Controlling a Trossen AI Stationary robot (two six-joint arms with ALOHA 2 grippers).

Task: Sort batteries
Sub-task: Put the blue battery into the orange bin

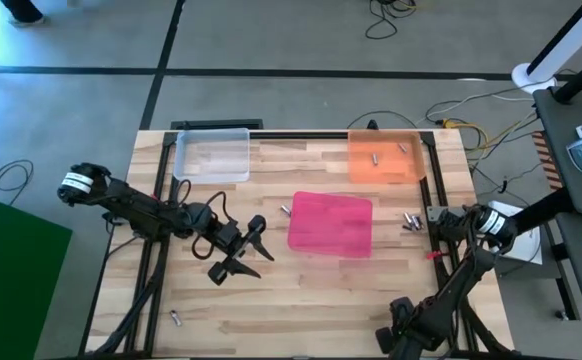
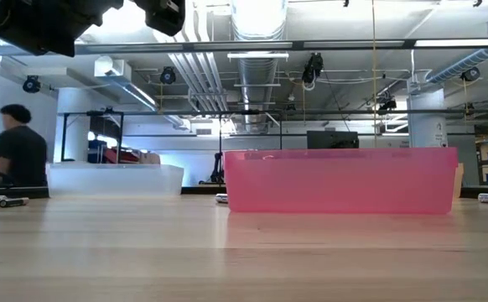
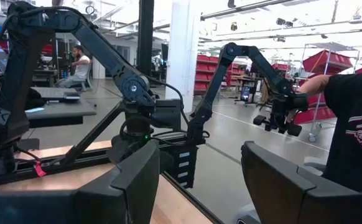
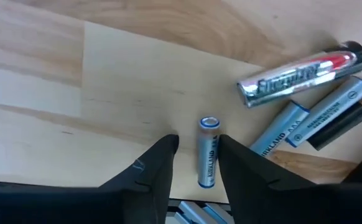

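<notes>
Several batteries point(image 1: 409, 218) lie loose on the wood near the table's right edge, just right of the pink tray point(image 1: 331, 222). My right gripper point(image 4: 198, 140) hovers low over others near the front right, open. A small blue-and-silver battery point(image 4: 208, 155) lies flat on the table between its fingers, lengthwise along them. Two more batteries point(image 1: 374, 157) sit in the orange tray point(image 1: 384, 157) at the far right. My left gripper point(image 1: 241, 252) stands open left of the pink tray, level, with nothing between its fingers point(image 3: 131, 180). My right gripper comes at the small battery from above, slanting, one finger on each long side of it. One finger point(image 4: 243, 168) stands right at the battery's side point(image 4: 216, 155); whether it touches I cannot tell. The battery lies flat on the table.
A clear tray point(image 1: 212, 155) stands at the far left. Single batteries lie by the pink tray's left edge point(image 1: 285, 210) and near the front left point(image 1: 174, 318). A larger silver battery point(image 4: 299, 73) and two blue ones point(image 4: 330, 115) lie beside the right gripper. A person shows beyond the table point(image 2: 18, 155).
</notes>
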